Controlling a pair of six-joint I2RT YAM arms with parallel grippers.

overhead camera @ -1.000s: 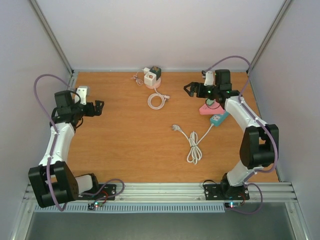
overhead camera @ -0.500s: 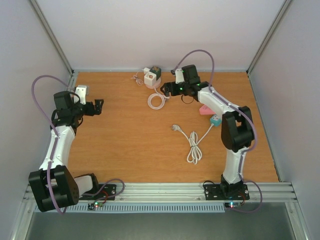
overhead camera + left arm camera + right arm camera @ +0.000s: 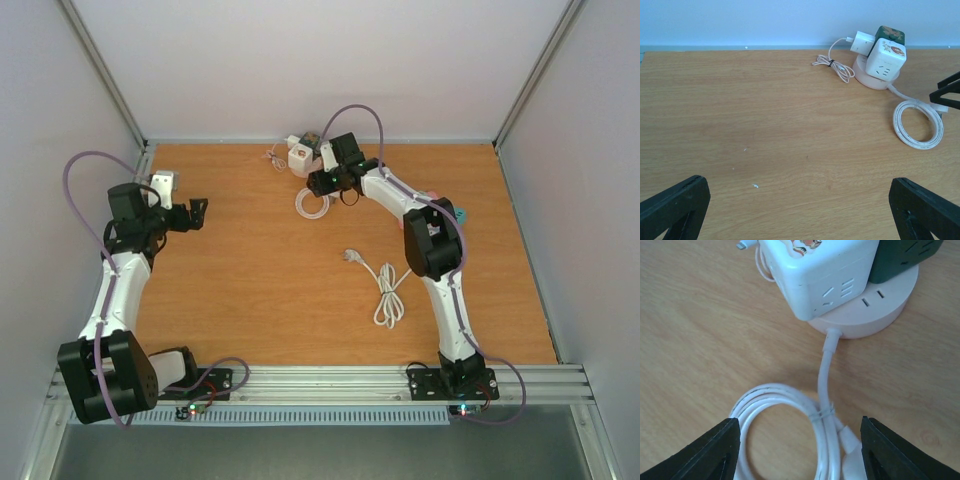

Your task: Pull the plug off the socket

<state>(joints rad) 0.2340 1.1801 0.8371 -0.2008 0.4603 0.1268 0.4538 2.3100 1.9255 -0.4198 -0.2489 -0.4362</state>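
A round pink socket base point(image 3: 879, 315) stands at the back middle of the table point(image 3: 303, 172). A white cube plug point(image 3: 815, 275) and a dark green cube plug point(image 3: 905, 257) sit in its top. A small white charger point(image 3: 860, 42) with a thin cord is stuck on the cubes' left side. The base's white cable runs into a tied coil point(image 3: 785, 405). My right gripper point(image 3: 800, 452) is open, low over that coil, just in front of the base, holding nothing. My left gripper point(image 3: 797, 210) is open and empty at the far left point(image 3: 195, 215).
The power strip's white cable with its plug point(image 3: 385, 290) lies mid table. A pink and teal power strip point(image 3: 460, 213) lies at the right, mostly hidden behind my right arm. The enclosure's back wall stands just behind the socket.
My right arm has swung left from the pink and teal strip to the round socket at the back. The left arm has not moved.
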